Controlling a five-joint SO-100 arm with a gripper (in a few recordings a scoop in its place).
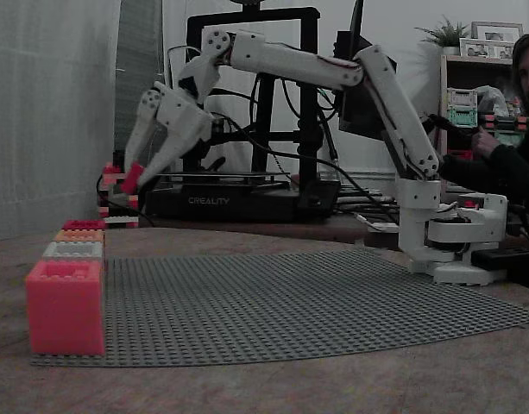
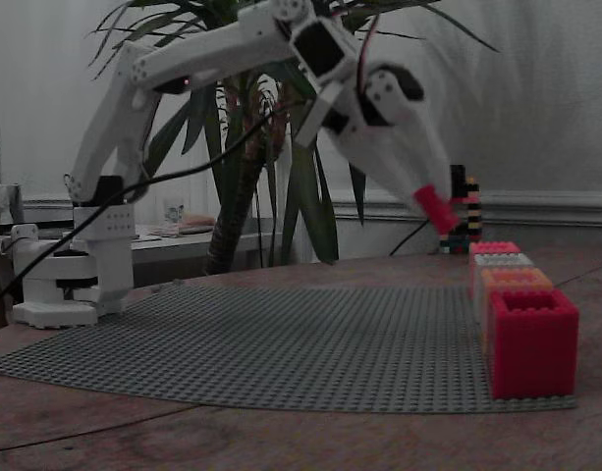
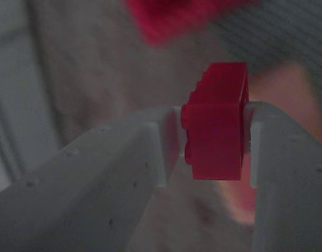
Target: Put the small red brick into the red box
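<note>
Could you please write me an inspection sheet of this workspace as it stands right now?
Surface: grey studded baseplate on a brown table.
Job's things: small red brick held in the air; red box at one end of a row of boxes on the baseplate edge.
Clutter: the other boxes in that row; a small brick tower behind.
Claw: claw shut on the small red brick, raised above the row's far end.
Cables: black cables along the arm.
Surroundings: 3D printer, potted plant, a person at the edge.
</note>
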